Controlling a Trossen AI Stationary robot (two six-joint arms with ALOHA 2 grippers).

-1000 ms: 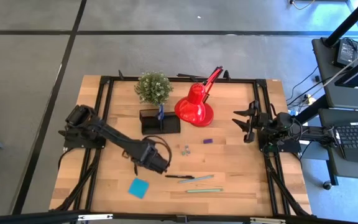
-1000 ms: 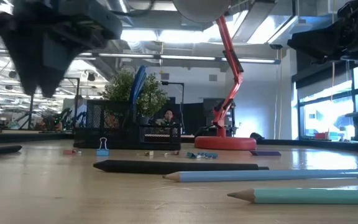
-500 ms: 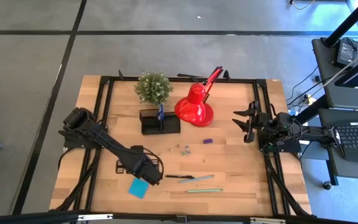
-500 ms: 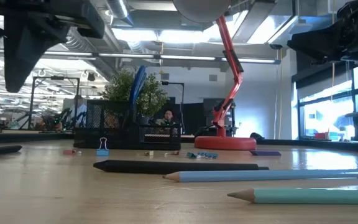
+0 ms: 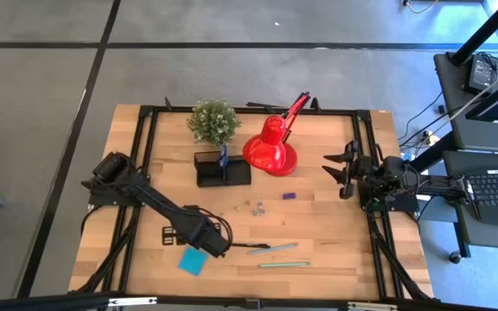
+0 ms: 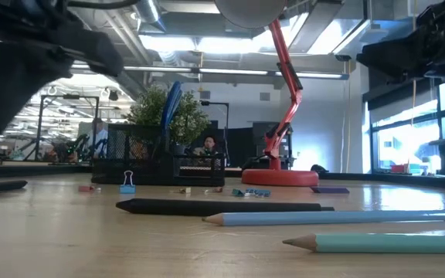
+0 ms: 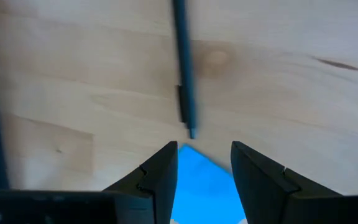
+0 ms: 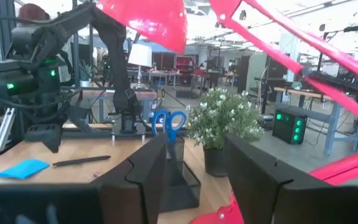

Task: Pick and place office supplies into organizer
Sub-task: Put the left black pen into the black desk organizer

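The wooden surface (image 5: 335, 233) carries everything, ringed by black frame rails (image 5: 145, 155). Near its far edge, about midway along, stands a red desk lamp (image 5: 271, 149), and just beside that a small green potted plant (image 5: 213, 121). Right in front of the plant sits the organizer (image 5: 223, 169), a black compartment tray with blue-handled scissors (image 8: 168, 120) standing upright in it. The left arm reaches from the left edge across to the near left part of the surface, where the left pincer (image 5: 215, 243) hangs low with its two fingers (image 7: 159, 175) apart, empty, held over the far corner of the blue sticky-note pad (image 5: 193, 261), which lies flat near the near edge. Just past its fingertips lies a black pen (image 7: 182, 74), nothing gripping it. Toward the right of that, near the near edge, lie two pale pencils, a blue pencil (image 5: 275, 249) and a green pencil (image 5: 284, 263), roughly parallel and close together. The right pincer (image 5: 340, 173) waits at the right edge, raised, fingers spread and holding nothing. Between the lamp and the pencils rest a tiny purple piece (image 5: 289, 196) and a few tiny clips (image 5: 256, 206), all loose on the wood, well apart from the tray
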